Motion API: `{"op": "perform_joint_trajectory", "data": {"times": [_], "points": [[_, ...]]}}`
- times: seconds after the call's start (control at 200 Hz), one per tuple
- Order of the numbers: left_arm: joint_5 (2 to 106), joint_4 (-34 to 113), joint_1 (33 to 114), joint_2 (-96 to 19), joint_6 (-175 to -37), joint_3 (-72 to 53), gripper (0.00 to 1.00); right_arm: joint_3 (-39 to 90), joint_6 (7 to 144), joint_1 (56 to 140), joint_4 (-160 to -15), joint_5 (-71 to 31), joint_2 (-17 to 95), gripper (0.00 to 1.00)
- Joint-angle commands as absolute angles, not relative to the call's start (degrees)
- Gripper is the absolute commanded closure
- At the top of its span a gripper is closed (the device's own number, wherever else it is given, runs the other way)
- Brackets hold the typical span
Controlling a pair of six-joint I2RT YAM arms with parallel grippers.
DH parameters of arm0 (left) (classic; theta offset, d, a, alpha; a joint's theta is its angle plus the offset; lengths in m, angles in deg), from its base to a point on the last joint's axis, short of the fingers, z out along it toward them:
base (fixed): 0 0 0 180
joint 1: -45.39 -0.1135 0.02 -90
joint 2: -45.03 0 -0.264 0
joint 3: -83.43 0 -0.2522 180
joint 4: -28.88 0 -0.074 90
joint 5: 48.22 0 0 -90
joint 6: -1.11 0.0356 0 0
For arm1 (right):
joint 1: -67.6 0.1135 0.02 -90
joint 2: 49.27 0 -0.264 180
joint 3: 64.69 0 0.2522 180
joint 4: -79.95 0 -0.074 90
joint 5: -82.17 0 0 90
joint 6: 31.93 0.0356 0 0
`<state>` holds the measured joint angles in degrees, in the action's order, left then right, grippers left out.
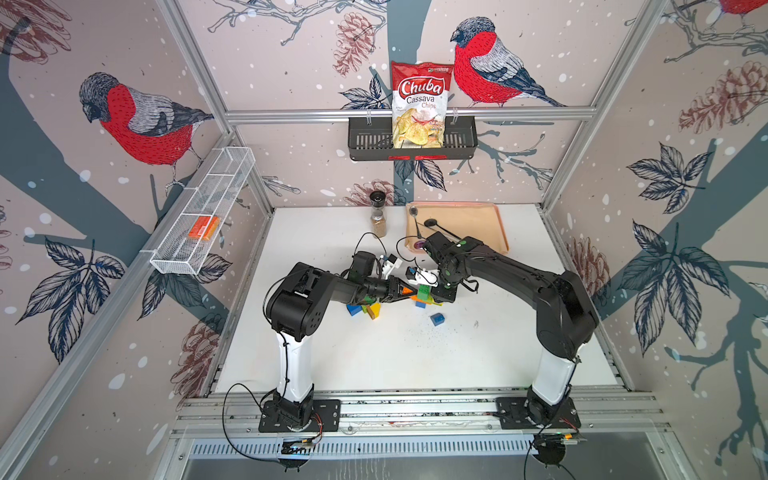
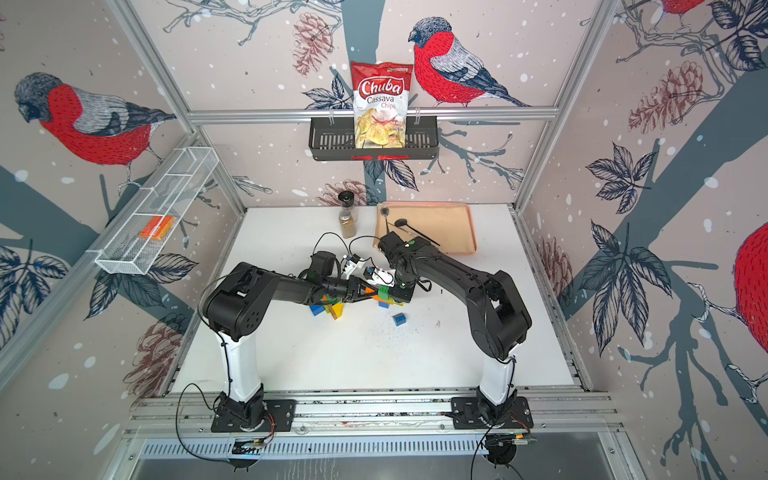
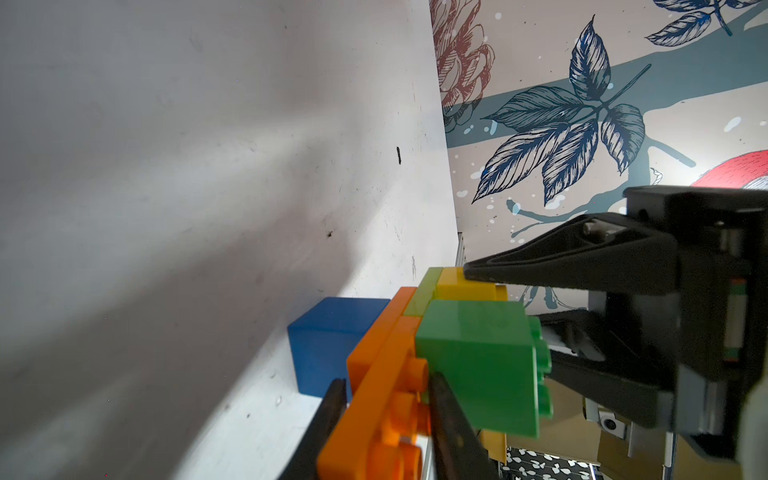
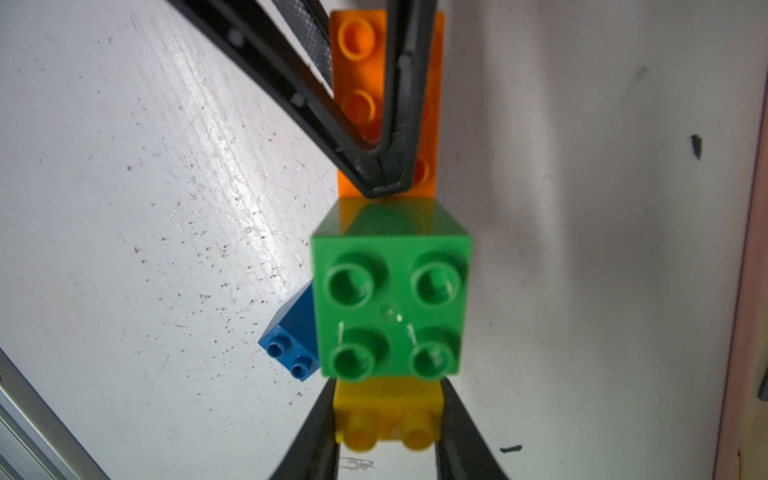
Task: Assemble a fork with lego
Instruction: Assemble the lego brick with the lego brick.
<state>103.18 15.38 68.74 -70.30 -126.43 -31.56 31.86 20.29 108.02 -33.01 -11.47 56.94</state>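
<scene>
Lego assembly [image 1: 422,291] lifted off the tabletop [image 1: 374,357] near its middle, caught between both arms. Orange long brick [image 4: 357,58] at one end, a lime green brick [image 3: 423,291] pressed between it and the yellow square brick [image 4: 386,411], and a green square brick [image 4: 390,303] beside the yellow. Left jaws pinching the orange long brick, one black finger on each long side. Right jaws pinching the yellow square brick the same way. Green studs blurred in the right wrist view.

Just below, a blue square brick [image 4: 291,336] tipped on its side on the tabletop, half hidden behind the green one. Beside the left arm [image 1: 316,286], a small heap of loose bricks [image 1: 365,309], blue, green and yellow showing, the rest tucked under the forearm and hard to sort. A lone blue brick [image 1: 437,318] apart from the heap, nearer the right arm [image 1: 519,270].

At the back of the tabletop, a spice grinder [image 1: 378,214] and a tan tray [image 1: 469,224] carrying a metal spoon [image 1: 413,212] and a black spoon [image 1: 432,223]. The tray's near corner covered by the right arm.

On the back wall, a black basket [image 1: 365,141] holding a bag [image 1: 419,104] lettered "Chuba Cassava Chips", its smaller print too small to read. On the side wall, a white wire basket [image 1: 195,224] with a smooth orange block [image 1: 203,227] inside.
</scene>
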Motion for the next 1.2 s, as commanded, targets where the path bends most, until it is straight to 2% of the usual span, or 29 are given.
{"op": "perform_joint_trajectory", "data": {"times": [0.0,0.7,1.196], "points": [[95.57,24.71,68.33,-71.30,-124.44,-32.36,0.68,30.89,20.85,108.02,-31.87,-10.12,57.88,0.77],[95.66,25.94,69.25,-66.42,-125.60,-29.71,0.51,32.75,23.48,108.97,-34.35,-8.98,57.05,0.51],[94.48,28.11,69.32,-63.80,-124.72,-28.76,0.43,31.03,25.80,108.90,-35.50,-10.71,54.05,0.44]]}}
